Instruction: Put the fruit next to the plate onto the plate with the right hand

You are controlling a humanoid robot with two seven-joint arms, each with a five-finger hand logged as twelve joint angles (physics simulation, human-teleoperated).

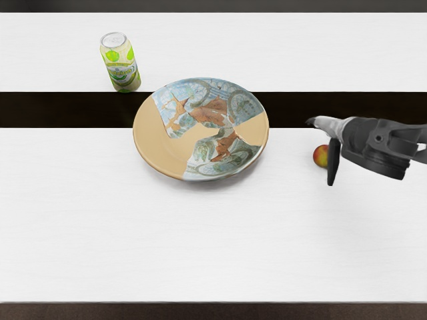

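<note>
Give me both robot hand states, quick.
Left robot hand: not in view.
Right robot hand: open, fingers spread beside the fruit, holding nothing.

The table [213, 233] has a white, matt top with a very fine grain, like painted wood. The plate [150, 137] looks like glazed ceramic: its tan parts are smooth and even, and its painted blue-green and brown parts have a soft shine. The can [120, 62] is metal, with a bright silver lid and a glossy green and white printed wall. The fruit [321, 156] has a smooth red and yellow skin. The right hand [337, 137] is of a hard grey and black material, plastic or metal I cannot tell, mostly matt.
</note>
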